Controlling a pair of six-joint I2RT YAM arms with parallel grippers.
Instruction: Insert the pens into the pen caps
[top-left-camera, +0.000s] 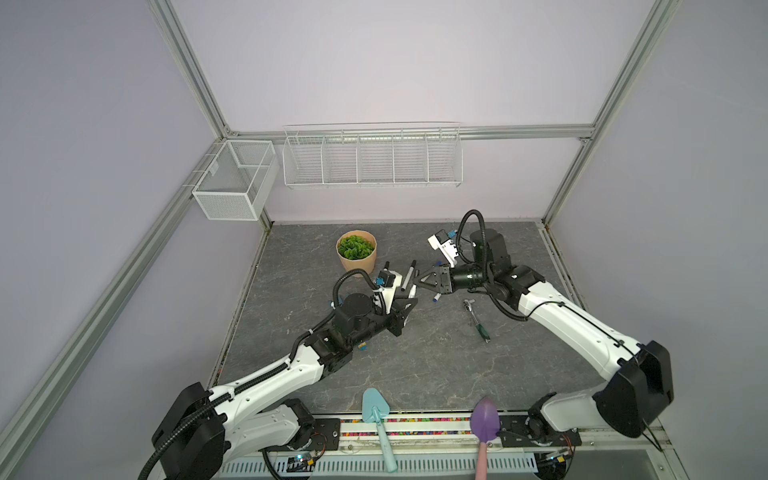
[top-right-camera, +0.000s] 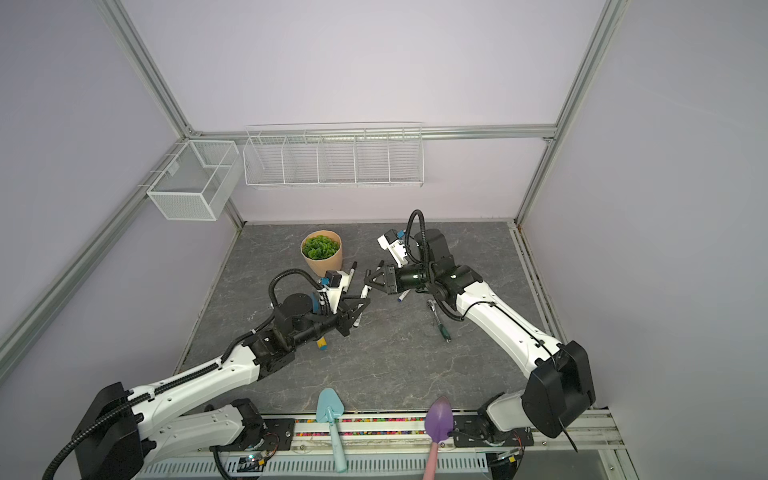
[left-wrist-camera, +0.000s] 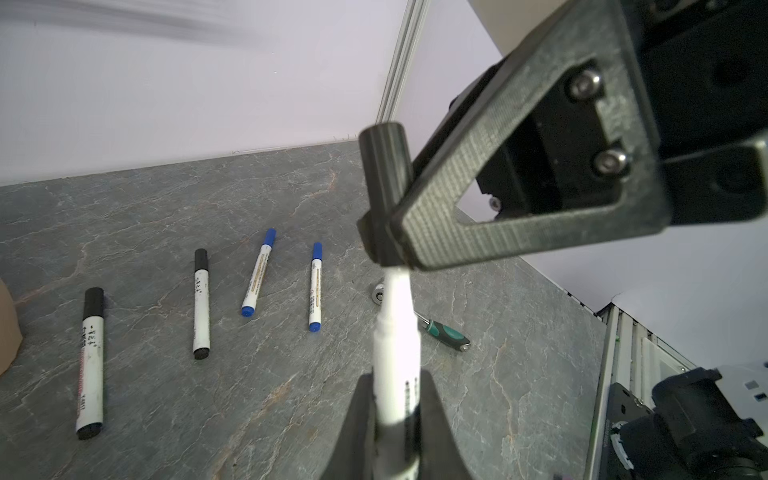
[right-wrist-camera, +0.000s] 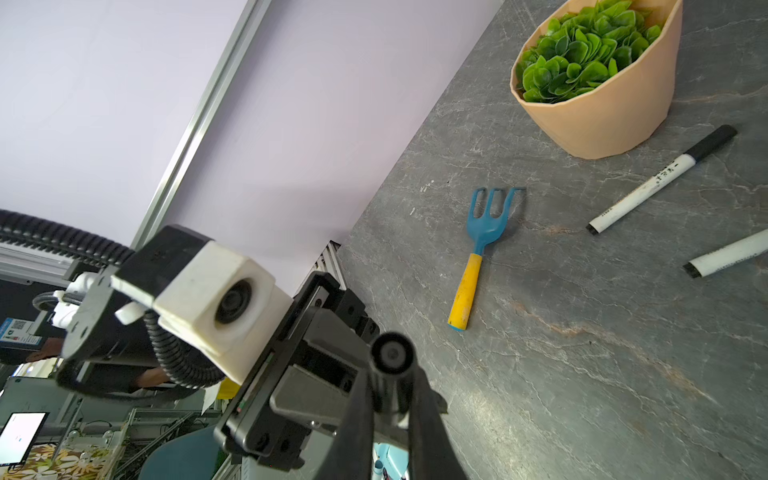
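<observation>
We noted the left gripper (left-wrist-camera: 397, 415) pinching a pen (left-wrist-camera: 395, 328), its tip at the black cap (left-wrist-camera: 384, 183) clamped in the right gripper (right-wrist-camera: 392, 409).

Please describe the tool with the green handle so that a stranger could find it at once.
On the grey stone-patterned table, look on the side of the right arm. The ratchet tool lies flat there, beside that arm's forearm. Unlike the white pens nearby, it is bare metal with a green-and-black handle.
</observation>
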